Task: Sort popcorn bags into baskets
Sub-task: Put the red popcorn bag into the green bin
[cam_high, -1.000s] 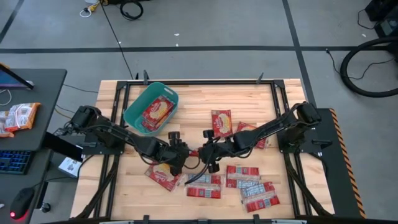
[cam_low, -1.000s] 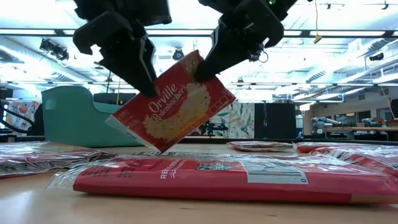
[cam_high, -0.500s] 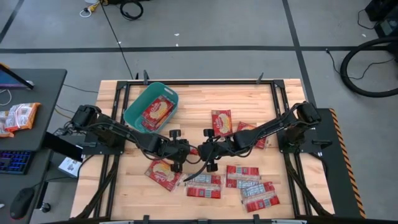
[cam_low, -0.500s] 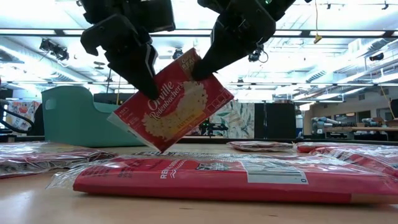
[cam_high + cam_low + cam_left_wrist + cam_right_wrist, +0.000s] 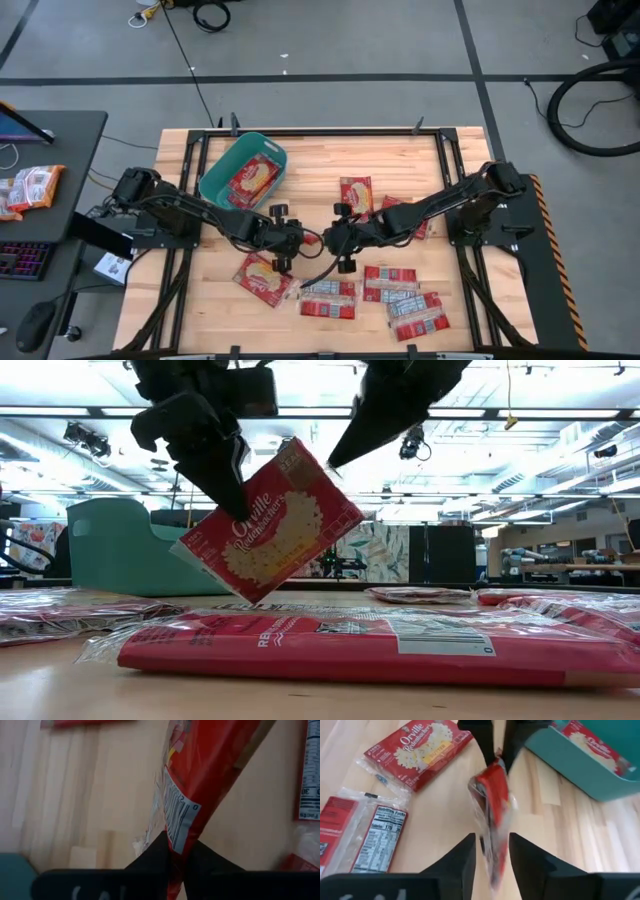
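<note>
A red popcorn bag [image 5: 272,528] with a cream-yellow picture hangs tilted above the table's middle, held between my two grippers. My left gripper [image 5: 232,500] is shut on its lower left end. My right gripper [image 5: 492,860] is open, with one finger on each side of the bag's other end [image 5: 492,820]. Whether the right fingers touch the bag I cannot tell. The teal basket [image 5: 222,165] stands at the far left with two bags [image 5: 250,178] lying in it. Several more bags lie flat on the table, among them one [image 5: 266,278] near the left gripper. My left gripper pinches the bag's end by the barcode label [image 5: 179,822] between its two fingers. The fingers [image 5: 215,460] come slanting down from above and from the table's left. The bag is lifted clear of the table and tilted, with its free end higher.
Loose bags lie at the near middle and right [image 5: 390,282] [image 5: 418,315] [image 5: 328,298] and beside the right arm [image 5: 356,196]. A side desk [image 5: 40,190] with an orange-white packet and a keyboard stands left of the table. Bare wood lies along the far edge.
My left gripper has shut on the bag's lower end and taken hold. My right gripper has opened, let go of the bag's upper end and risen a little. The bag stays lifted and tilted, now held by the left gripper alone.
</note>
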